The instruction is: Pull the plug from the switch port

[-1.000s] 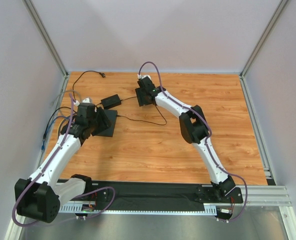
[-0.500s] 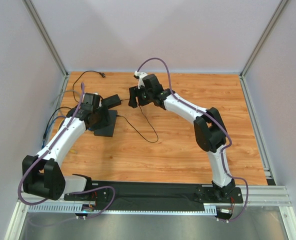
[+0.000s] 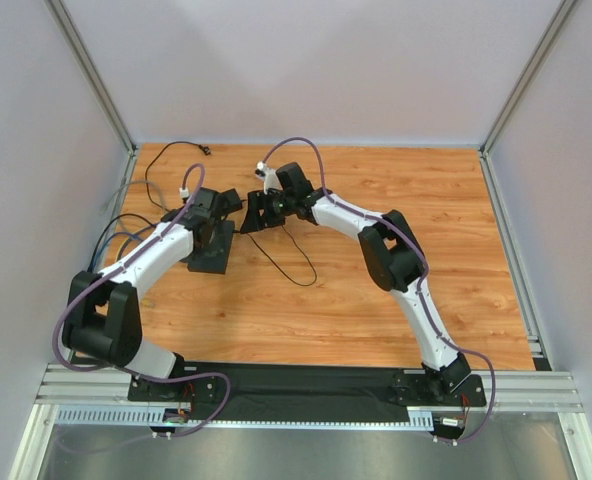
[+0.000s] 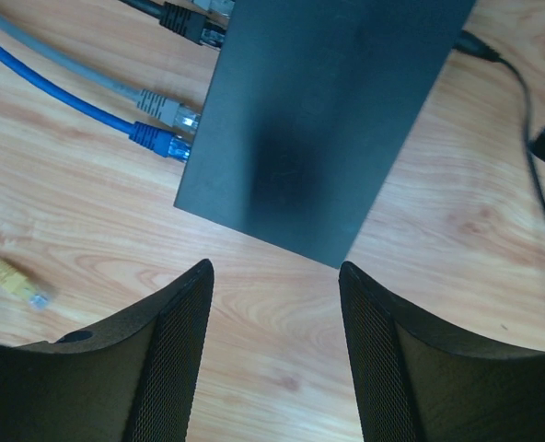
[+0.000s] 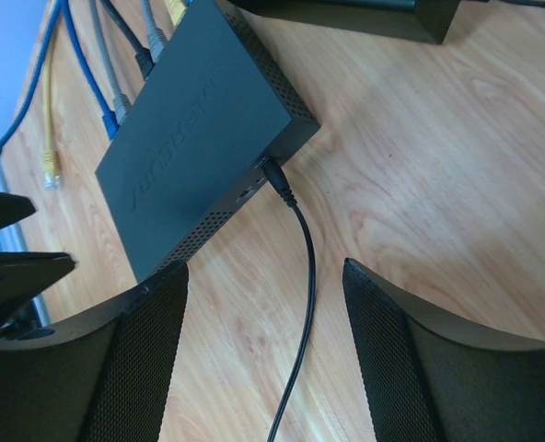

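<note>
The switch (image 5: pixel 194 120) is a flat matte black box (image 3: pixel 208 260) on the wooden table. A black plug (image 5: pixel 274 175) sits in the switch port on its narrow edge, also visible as the plug (image 4: pixel 470 43). Its thin black cable (image 5: pixel 305 276) runs toward me between the fingers of my right gripper (image 5: pixel 263 269), which is open a little short of the plug and touching nothing. My left gripper (image 4: pixel 274 269) is open over bare wood just off the switch's (image 4: pixel 328 120) near corner. In the top view the left gripper (image 3: pixel 221 205) and right gripper (image 3: pixel 248 215) flank the switch's far end.
Blue (image 4: pixel 157 143) and grey (image 4: pixel 162 108) network cables are plugged into the switch's long side. A loose yellow connector (image 4: pixel 15 284) lies on the wood. A black adapter brick (image 5: pixel 346 14) lies beyond the switch. The black cable loops across the table (image 3: pixel 286 255).
The right gripper has swung left, to the switch's plug side. The left gripper has come lower and tilted at the switch's end. The black cable has shifted.
</note>
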{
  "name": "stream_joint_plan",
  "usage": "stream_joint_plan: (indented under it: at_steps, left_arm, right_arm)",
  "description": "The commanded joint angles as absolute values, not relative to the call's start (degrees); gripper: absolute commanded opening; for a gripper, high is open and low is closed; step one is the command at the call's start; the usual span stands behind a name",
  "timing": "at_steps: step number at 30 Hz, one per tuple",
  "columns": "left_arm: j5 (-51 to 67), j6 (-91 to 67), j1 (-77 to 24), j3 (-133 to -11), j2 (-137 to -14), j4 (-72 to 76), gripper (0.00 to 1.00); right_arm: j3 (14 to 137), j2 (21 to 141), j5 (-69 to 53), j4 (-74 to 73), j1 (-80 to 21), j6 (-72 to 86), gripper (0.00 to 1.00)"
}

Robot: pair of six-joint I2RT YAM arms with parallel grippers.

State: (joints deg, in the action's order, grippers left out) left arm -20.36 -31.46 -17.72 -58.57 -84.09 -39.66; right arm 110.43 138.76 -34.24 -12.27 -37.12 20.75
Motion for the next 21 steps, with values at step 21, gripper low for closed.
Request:
stream_joint_plan:
  at_steps: [21]
  left_arm:
    - [-32.79, -26.81, -22.41, -74.35, -103.70, -40.61, 0.65]
  right_arm:
    - [123.05, 149.50, -44.30, -4.57, -34.63, 32.61, 0.51]
